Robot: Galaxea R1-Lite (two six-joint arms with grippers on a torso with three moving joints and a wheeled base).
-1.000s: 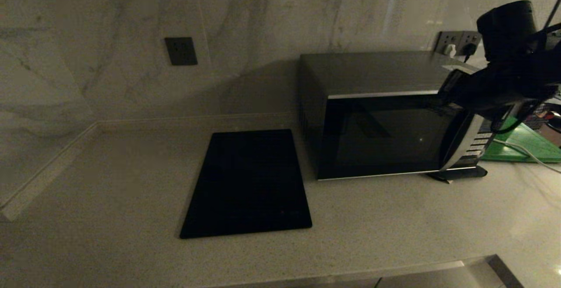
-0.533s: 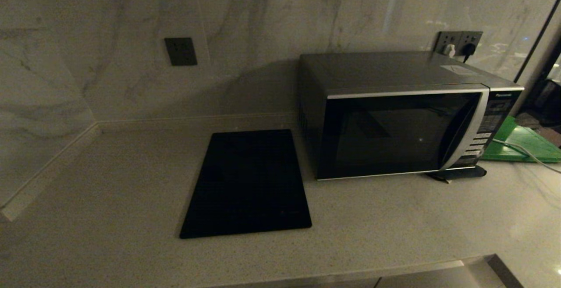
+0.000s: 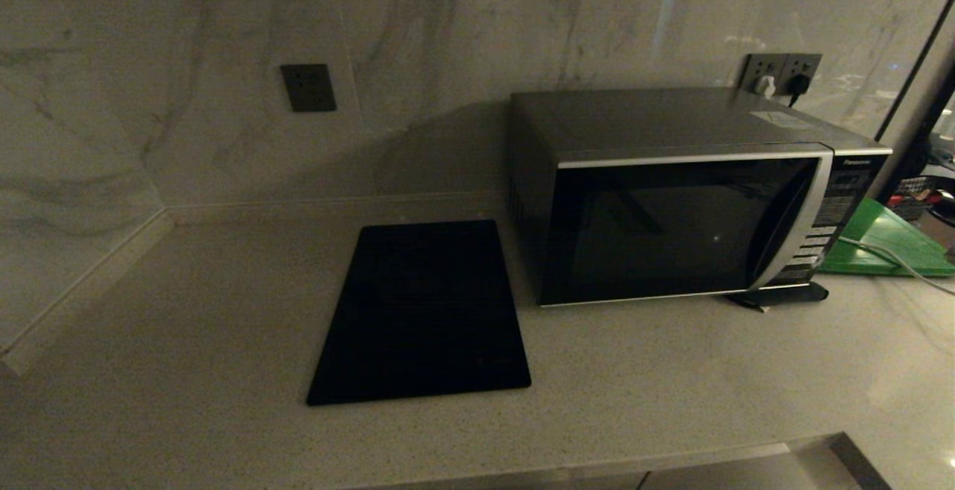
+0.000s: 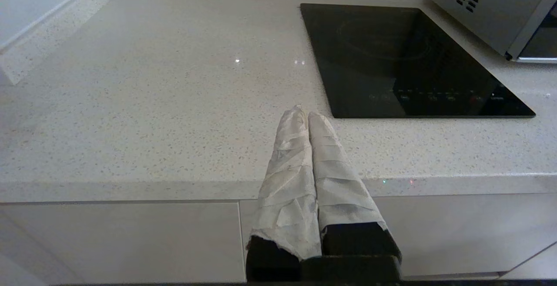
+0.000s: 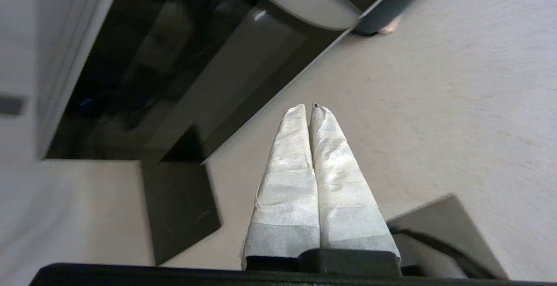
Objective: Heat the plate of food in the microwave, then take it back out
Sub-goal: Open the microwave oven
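Observation:
The silver-grey microwave (image 3: 671, 192) stands on the counter at the back right, its dark glass door closed; its door also shows in the right wrist view (image 5: 174, 68). The plate of food is out of view. My right gripper (image 5: 310, 107) is shut and empty, hovering over the counter in front of the microwave, outside the head view. My left gripper (image 4: 303, 112) is shut and empty, parked at the counter's front edge, near the front left corner of the cooktop.
A flat black cooktop slab (image 3: 425, 311) lies left of the microwave, also in the left wrist view (image 4: 404, 59). A green board (image 3: 888, 244) with a white cable lies right of the microwave. Wall sockets (image 3: 780, 72) sit behind it. The marble wall meets the counter at the left corner.
The right arm, which stood before the microwave's button panel a second ago, has pulled back out of the head view. The microwave door stays closed.

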